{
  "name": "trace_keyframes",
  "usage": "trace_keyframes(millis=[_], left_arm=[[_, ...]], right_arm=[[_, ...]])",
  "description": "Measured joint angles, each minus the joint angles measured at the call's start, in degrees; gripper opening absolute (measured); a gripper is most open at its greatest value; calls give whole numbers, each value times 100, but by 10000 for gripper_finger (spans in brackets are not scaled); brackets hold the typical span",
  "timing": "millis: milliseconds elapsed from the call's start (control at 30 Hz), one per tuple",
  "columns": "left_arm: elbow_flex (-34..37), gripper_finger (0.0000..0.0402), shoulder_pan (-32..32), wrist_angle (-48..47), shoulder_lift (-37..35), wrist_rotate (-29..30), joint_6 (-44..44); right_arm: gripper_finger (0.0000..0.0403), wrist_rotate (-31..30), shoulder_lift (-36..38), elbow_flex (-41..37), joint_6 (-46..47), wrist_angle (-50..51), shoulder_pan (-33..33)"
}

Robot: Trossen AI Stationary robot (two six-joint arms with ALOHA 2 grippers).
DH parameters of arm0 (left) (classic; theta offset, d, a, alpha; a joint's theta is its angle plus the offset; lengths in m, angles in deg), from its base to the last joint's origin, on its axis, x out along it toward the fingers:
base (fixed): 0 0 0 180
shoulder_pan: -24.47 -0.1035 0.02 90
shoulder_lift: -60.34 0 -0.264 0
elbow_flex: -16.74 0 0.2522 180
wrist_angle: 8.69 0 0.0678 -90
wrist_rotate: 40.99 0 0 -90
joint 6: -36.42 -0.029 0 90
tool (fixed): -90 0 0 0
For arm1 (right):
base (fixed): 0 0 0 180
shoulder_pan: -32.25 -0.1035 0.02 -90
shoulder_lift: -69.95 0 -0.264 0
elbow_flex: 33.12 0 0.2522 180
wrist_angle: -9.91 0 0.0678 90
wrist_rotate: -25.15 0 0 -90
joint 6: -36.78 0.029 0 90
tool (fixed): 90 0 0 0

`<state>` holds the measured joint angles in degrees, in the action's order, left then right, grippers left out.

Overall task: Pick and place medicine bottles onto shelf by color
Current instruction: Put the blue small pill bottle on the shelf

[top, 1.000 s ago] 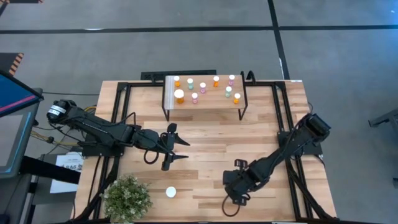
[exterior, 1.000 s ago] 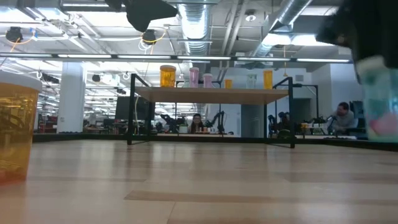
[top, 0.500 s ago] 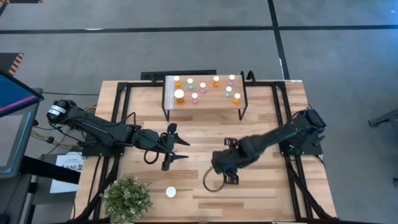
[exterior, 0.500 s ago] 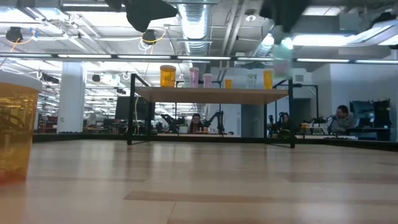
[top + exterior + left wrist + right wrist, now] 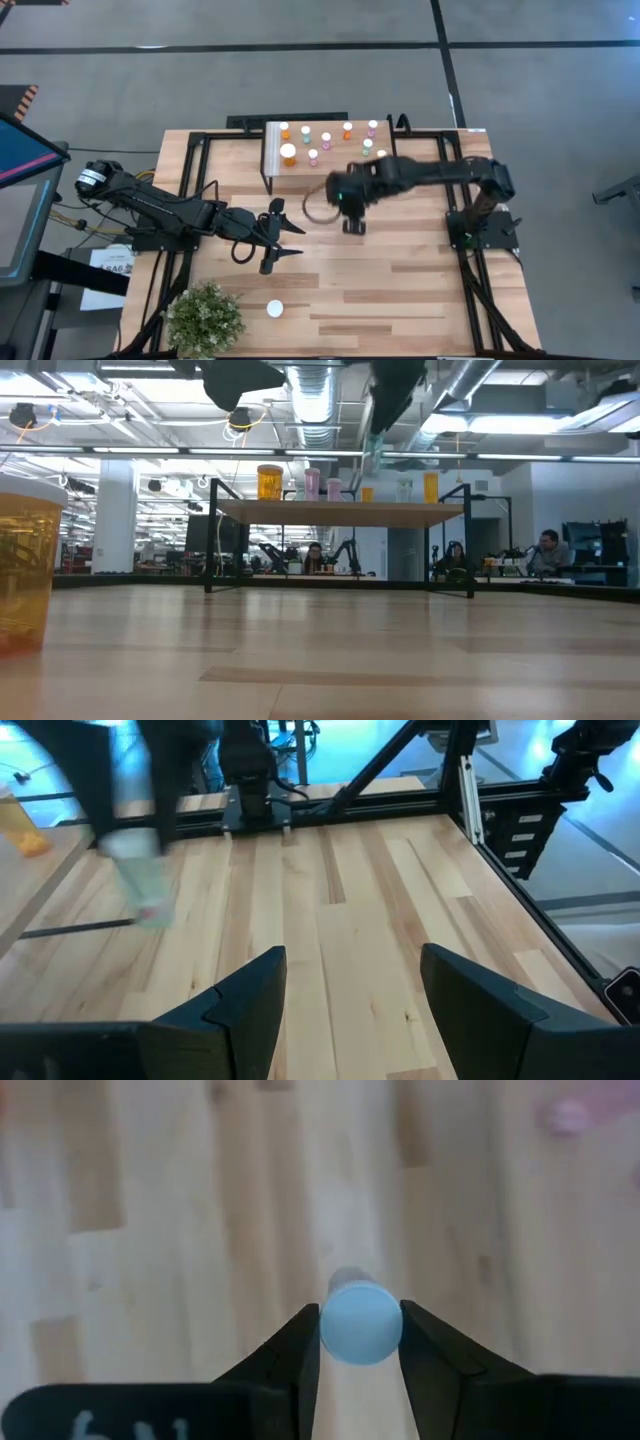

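Note:
The shelf (image 5: 325, 160) stands at the table's far middle with several small white-capped bottles (image 5: 313, 156) upright on its top, orange, green and pink, and one larger orange bottle (image 5: 288, 153). My right gripper (image 5: 352, 222) hovers above the table just in front of the shelf's right half, shut on a small pale green bottle (image 5: 360, 1325). That bottle also shows, blurred, in the left wrist view (image 5: 140, 870). My left gripper (image 5: 285, 240) waits open over the table's left middle, nothing between its fingers (image 5: 250, 1005). My right gripper pinches the small green bottle by the sides of its white cap end (image 5: 330, 1330) between its two fingers. They come from above, slanting steeply down. The bottle hangs below the fingers (image 5: 375, 452), lifted well clear of the table and higher than the shelf top.
A large orange bottle with a white cap (image 5: 275, 309) stands near the table's front edge, beside a potted plant (image 5: 205, 318) at the front left corner. Black frame rails (image 5: 455, 170) run along both sides of the table.
My right gripper has carried the small green bottle from the table's near right, up and toward the far edge and the left, until it is in front of the shelf. It has tipped to point more steeply down and has rolled. Its grip has stayed shut on the bottle.

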<state>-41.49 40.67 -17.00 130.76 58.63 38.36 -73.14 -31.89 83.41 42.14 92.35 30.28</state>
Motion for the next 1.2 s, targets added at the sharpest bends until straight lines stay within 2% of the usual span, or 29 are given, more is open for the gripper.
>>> trace_keyframes(millis=[267,467,667,900,1200], left_arm=[[0,221,-1,8,-1,-4,-82],[0,221,1,9,0,-2,-129],[0,221,-1,9,1,0,-191],[0,221,-1,4,-1,0,-189],[0,221,0,2,-1,-2,-187]], right_arm=[[133,68,78,286,-588,-48,1097],[135,450,76,570,-652,-177,1829],[131,502,76,587,-734,-49,2416],[134,598,23,581,-785,-190,2764],[135,613,-203,570,-929,-250,2770]])
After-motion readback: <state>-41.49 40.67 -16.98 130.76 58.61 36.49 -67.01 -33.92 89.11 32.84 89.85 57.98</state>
